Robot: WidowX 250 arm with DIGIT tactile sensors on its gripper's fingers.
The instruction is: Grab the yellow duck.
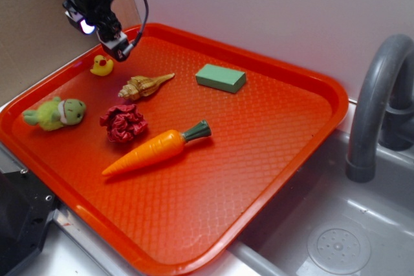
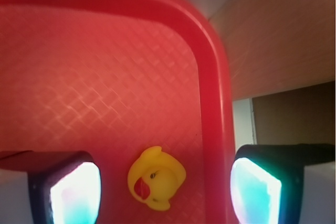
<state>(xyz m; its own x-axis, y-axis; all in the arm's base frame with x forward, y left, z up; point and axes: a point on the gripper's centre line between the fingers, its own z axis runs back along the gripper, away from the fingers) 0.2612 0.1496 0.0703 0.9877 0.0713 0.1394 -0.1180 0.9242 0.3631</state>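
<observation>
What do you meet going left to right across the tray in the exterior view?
Green plush frog → yellow duck → red crumpled item → tan seashell → green block. The carrot spans too wide a stretch to place. The gripper hangs just above the duck.

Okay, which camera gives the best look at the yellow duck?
The wrist view: the yellow duck sits close up between the open gripper pads, its red beak and eye plain to see. In the exterior view the duck is a tiny yellow shape near the orange tray edge, just below the gripper.
</observation>
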